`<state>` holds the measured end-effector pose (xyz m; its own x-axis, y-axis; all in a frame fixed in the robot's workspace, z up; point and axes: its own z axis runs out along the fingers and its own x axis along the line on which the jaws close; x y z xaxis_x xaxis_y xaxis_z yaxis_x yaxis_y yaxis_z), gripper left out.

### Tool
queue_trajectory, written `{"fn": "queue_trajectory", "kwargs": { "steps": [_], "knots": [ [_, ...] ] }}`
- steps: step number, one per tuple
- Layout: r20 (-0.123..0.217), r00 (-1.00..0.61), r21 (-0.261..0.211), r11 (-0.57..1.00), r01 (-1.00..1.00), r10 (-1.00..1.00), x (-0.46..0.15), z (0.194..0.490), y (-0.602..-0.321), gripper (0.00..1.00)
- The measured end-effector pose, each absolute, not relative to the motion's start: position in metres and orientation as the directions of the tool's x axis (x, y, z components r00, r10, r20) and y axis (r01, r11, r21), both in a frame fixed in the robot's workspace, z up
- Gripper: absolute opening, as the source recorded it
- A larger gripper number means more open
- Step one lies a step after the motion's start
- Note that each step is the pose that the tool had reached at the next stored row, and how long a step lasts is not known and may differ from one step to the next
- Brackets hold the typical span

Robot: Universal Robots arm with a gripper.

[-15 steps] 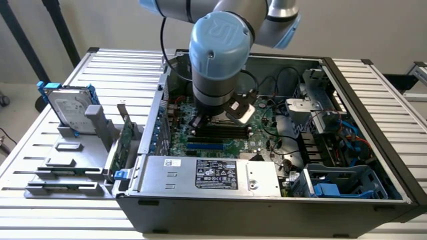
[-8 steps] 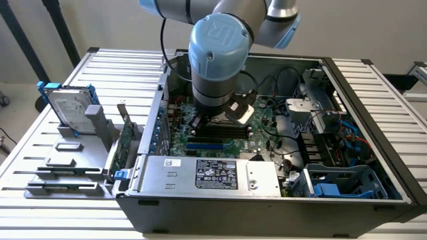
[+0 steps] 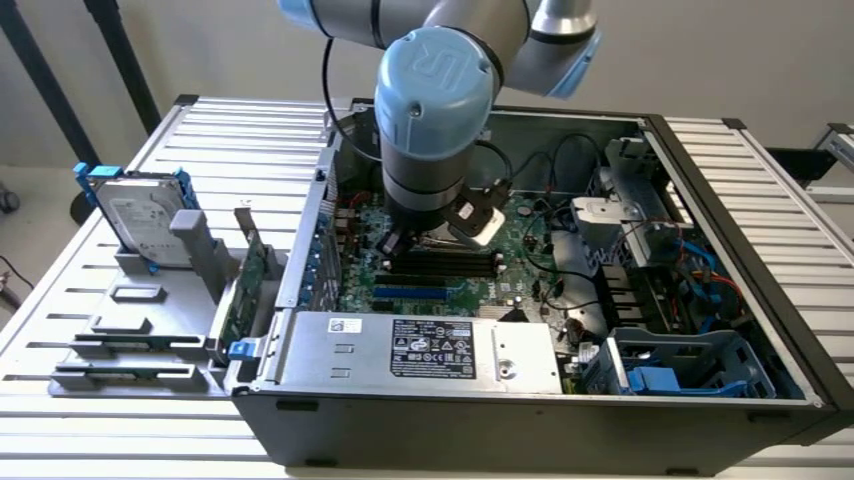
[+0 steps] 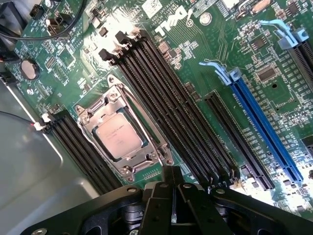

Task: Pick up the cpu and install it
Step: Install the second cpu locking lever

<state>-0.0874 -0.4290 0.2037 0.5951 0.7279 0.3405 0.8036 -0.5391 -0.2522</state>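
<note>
We see the cpu (image 4: 119,135) seated in its metal socket frame (image 4: 122,134) on the green motherboard (image 4: 205,54), between the black memory slots (image 4: 166,107). Our gripper (image 4: 172,196) hangs just above the board near the socket, its fingers (image 4: 164,198) pressed together, holding nothing. The open computer case (image 3: 534,400) rests on the desk (image 3: 80,300).

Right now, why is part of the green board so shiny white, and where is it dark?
In the wrist view, bright light glares off the motherboard near the printed logo, washing it white, while the cpu stays evenly lit and sharp. In the exterior view, the arm shades the board under it, and the computer case front looks dark.
</note>
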Motion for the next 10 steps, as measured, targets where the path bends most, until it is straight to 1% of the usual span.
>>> {"fn": "queue_trajectory", "kwargs": {
  "steps": [10],
  "knots": [
    [0.328, 0.595, -0.242, -0.544, 0.804, 0.734, -0.0884, 0.2003, -0.4257, 0.11]
  ]
}}
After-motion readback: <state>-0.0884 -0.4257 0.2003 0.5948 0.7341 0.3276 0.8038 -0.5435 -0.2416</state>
